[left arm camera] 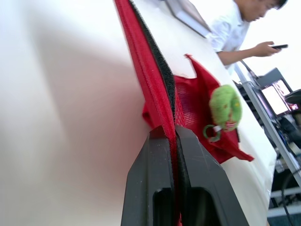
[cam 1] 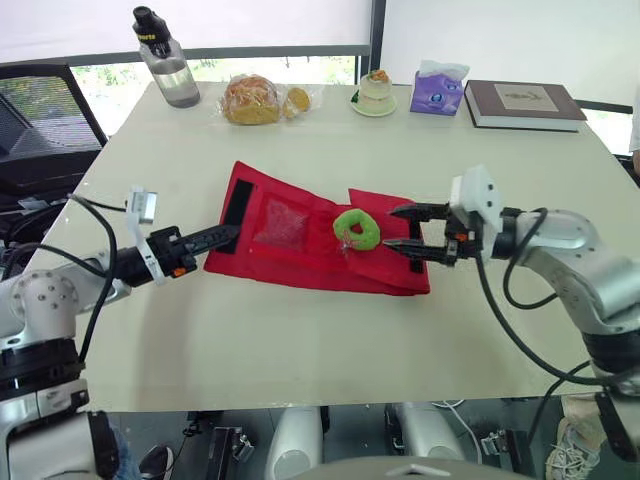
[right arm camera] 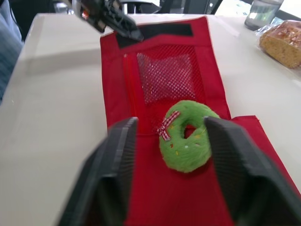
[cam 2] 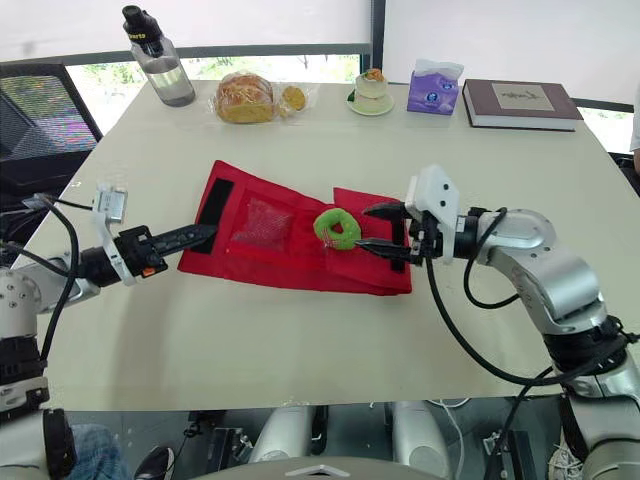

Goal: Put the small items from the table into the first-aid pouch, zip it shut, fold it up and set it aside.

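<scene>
Red fabric first-aid pouch point(cam 1: 296, 262) lies opened out in the middle of a pale table point(cam 1: 300, 350), its left end lifted. It has a black fastening strip point(cam 1: 236, 205) at its left end and a mesh pocket point(cam 1: 283, 224) beside that. A green plush ring point(cam 1: 370, 237) with a tiny bow rests on top of the pouch, just right of the mesh and not yet inside it.

The left jaws are closed tight on the pouch's left edge, by the black strip, holding the cloth. The right jaws are spread wide and empty. They are moving well above the pouch's right panel, aimed at the ring but just short of it.

Several things could go wrong from here, I think. The ring is soft and light, so jaws sliding in low may shove it along the cloth instead of closing round it. A low jaw tip could also pinch red fabric together with the toy, lifting the pouch and pulling it against the left hold. I cannot tell whether the pocket's zip is open. If it is closed, the ring has nowhere to go.
</scene>
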Robot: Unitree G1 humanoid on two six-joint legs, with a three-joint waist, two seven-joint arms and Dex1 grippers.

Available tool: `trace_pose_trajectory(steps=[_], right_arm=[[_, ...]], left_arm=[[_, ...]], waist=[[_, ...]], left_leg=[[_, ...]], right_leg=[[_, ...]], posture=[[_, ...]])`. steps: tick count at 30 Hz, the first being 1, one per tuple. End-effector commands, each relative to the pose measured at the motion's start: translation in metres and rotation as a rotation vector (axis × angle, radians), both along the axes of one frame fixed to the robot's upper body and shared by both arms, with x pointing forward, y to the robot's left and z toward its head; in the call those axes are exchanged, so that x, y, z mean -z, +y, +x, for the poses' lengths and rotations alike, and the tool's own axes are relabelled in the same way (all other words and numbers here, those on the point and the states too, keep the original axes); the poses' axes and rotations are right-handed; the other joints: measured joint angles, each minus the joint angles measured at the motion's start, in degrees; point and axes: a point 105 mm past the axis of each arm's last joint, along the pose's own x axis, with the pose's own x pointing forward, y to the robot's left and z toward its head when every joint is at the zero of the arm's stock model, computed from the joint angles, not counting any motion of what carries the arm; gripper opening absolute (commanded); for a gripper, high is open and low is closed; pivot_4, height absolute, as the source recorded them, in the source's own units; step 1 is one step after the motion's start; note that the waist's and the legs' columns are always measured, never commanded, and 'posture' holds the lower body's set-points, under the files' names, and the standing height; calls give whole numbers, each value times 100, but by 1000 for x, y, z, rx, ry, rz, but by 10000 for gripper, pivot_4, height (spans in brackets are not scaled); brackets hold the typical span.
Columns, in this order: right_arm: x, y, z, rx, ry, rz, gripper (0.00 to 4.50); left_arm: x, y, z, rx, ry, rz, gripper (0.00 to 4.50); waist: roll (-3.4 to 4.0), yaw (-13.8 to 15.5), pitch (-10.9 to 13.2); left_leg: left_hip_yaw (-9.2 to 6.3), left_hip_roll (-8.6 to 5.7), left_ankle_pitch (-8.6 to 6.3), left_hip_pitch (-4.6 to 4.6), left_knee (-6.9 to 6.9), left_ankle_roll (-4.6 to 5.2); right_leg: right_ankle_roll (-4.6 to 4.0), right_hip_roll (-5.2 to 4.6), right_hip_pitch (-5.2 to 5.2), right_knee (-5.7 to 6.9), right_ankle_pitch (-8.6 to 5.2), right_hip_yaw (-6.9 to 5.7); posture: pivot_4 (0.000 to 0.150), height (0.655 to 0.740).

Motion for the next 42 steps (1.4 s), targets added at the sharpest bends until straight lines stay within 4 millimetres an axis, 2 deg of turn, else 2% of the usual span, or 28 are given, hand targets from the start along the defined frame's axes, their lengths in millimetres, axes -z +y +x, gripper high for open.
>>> trace_pose_trajectory(steps=[1, 2, 3, 6, 10, 13, 19, 25, 28, 32, 35, 37, 39, 42], right_arm=[[4, 8, 13, -6, -40, -11, 5297], [8, 12, 20, 2, -32, -8, 1088], [11, 15, 25, 7, -28, -6, 461], [31, 17, 40, 27, -31, -96, 461], [46, 19, 53, 60, -20, -155, 461], [65, 18, 63, 91, -20, -268, 461], [85, 34, 63, 65, 6, -318, 461], [87, 49, 60, 51, 24, -268, 461], [77, 48, 63, 82, -33, -204, 461], [39, 49, 60, 93, -92, 25, 461], [14, 40, 53, 98, -93, 182, 461], [-2, 23, 41, 90, -83, 255, 461], [-9, 9, 31, 73, -43, 292, 461], [-13, -24, 27, 130, 32, 381, 461]], left_arm=[[-20, -6, 2, 61, -85, 12, 0], [-25, -10, 3, 89, -102, 8, 0], [-28, -13, 4, 107, -113, 5, 0], [-35, -21, 9, 160, -132, 8, 0], [-41, -33, 12, 228, -154, 10, 0], [-49, -51, 12, 322, -191, -1, 0], [-68, -91, 13, 495, -281, -38, 0], [-72, -124, 17, 603, -318, -72, 0], [-66, -135, 16, 650, -307, -69, 0], [-64, -141, 13, 687, -309, -80, 0], [-61, -141, 14, 688, -306, -80, 0], [-61, -142, 16, 686, -309, -87, 0], [-60, -143, 16, 686, -310, -91, 0], [-54, -148, 14, 699, -283, -110, 0]], waist=[[-1, -2, -1], [-1, -2, 1], [-1, -3, 1], [0, 3, 2], [0, 1, 2], [1, -3, 2], [0, -6, 1], [0, -106, 1], [0, -132, 1], [1, -131, 2], [5, -126, 4], [10, -110, 7], [16, -79, 11], [18, -54, 12]], left_leg=[[0, 0, 0, -3, 0, 0], [2, -1, 0, -3, 0, 0], [5, -2, 0, -10, 0, 0], [7, -2, 0, -14, 1, -1], [1, -4, 1, -28, 1, -1], [-10, -4, 1, -46, 12, -2], [-21, -3, 2, -47, 25, -3], [-27, -3, 3, -49, 32, -3], [-33, -3, 3, -53, 29, -3], [-37, -3, 3, -56, 29, -3], [-40, -4, 4, -61, 31, -4], [-42, -6, 4, -63, 32, -4], [-50, -10, 3, -68, 33, -4], [-54, -15, 3, -72, 32, -3]], right_leg=[[0, 1, -1, -1, 0, -2], [16, 2, -2, 1, 9, -2], [16, 6, -5, -1, 9, -7], [19, 10, -8, 2, 11, -15], [20, 10, -14, 0, 11, -22], [21, 9, -21, 1, 12, -37], [22, 12, -16, 10, 13, -47], [23, 15, -14, 16, 15, -49], [23, 16, -15, 15, 14, -52], [23, 17, -16, 14, 14, -54], [24, 16, -16, 14, 14, -56], [24, 15, -16, 13, 15, -56], [25, 11, -15, 12, 14, -64], [25, 9, -15, 7, 14, -68]], posture=[[1500, 7400], [1500, 7400], [1500, 7400], [1500, 7400], [1500, 7400], [1500, 7400], [1500, 7400], [1500, 7400], [1500, 7400], [1500, 7400], [1500, 7400], [1500, 7400], [1500, 7400], [1500, 7400]])
